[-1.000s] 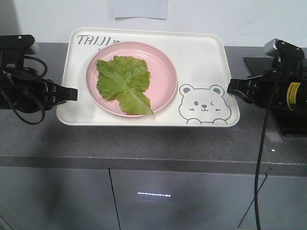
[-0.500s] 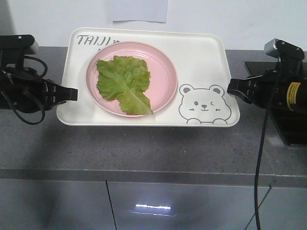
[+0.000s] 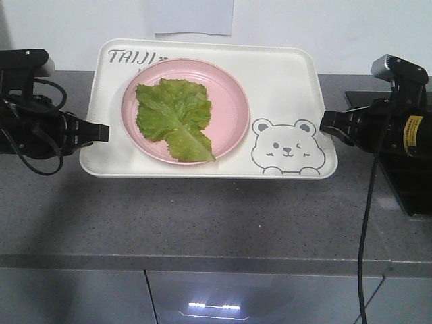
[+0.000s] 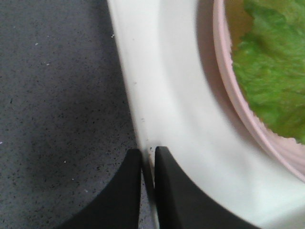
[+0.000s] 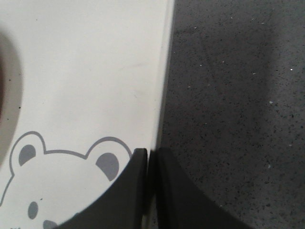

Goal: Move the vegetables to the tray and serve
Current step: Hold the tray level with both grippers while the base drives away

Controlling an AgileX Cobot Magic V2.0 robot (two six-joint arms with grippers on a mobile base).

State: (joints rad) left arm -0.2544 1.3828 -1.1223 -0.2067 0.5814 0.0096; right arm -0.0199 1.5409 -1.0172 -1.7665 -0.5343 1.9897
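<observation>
Pinching the tray (image 3: 283, 74) by opposite rims with left gripper (image 4: 147, 153) and right gripper (image 5: 148, 153), jaws shut tight on each edge; balancing pink plate (image 3: 233, 101) and vegetables (image 3: 172, 118) level for serving.

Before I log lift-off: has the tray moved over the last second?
Yes. The back edge of the counter sits lower in the front view, so the tray has gone up against it: lifted, or carried toward the wall.
</observation>
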